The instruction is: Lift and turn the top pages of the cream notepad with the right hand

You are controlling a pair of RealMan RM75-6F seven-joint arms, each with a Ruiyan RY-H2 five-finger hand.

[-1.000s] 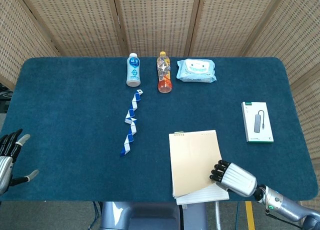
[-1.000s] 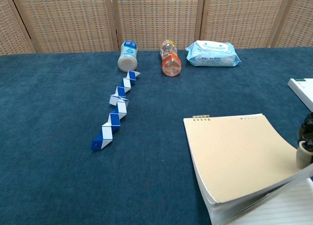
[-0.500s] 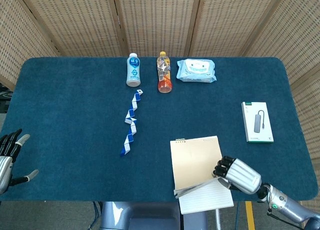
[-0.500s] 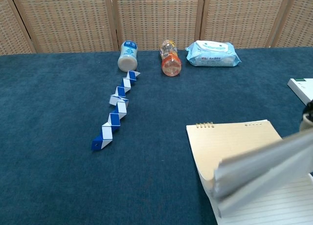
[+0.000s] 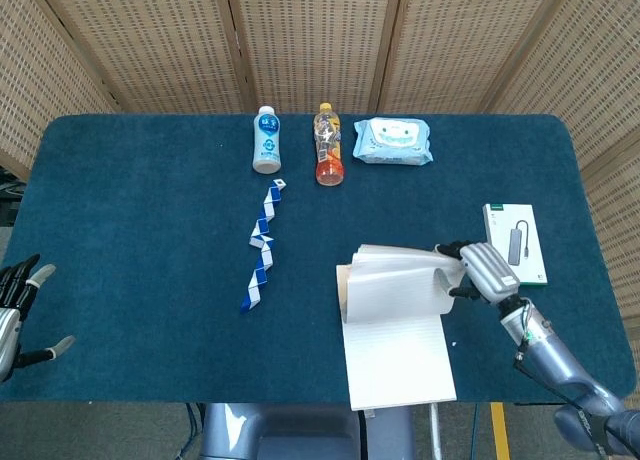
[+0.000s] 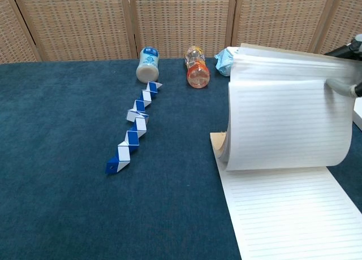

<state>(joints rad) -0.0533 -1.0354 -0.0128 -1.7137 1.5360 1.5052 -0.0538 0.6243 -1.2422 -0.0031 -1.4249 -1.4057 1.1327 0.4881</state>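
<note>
Now right robot hand (image 5: 482,270) holding curled pages' edge

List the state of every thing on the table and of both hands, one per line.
cream notepad: open, top pages lifted and curled over, lined sheet exposed.
right hand: holding the lifted pages' edge.
left hand: empty, fingers apart, over the table's left edge.
white bottle: lying down, capped.
orange bottle: lying down.
wipes pack: flat, closed.
boxed adapter: flat, closed.
blue-white twist puzzle: stretched out in a zigzag line.

right hand (image 5: 484,271) risen from table edge, notepad (image 5: 398,352) top pages curled up, lined sheet exposed
</note>
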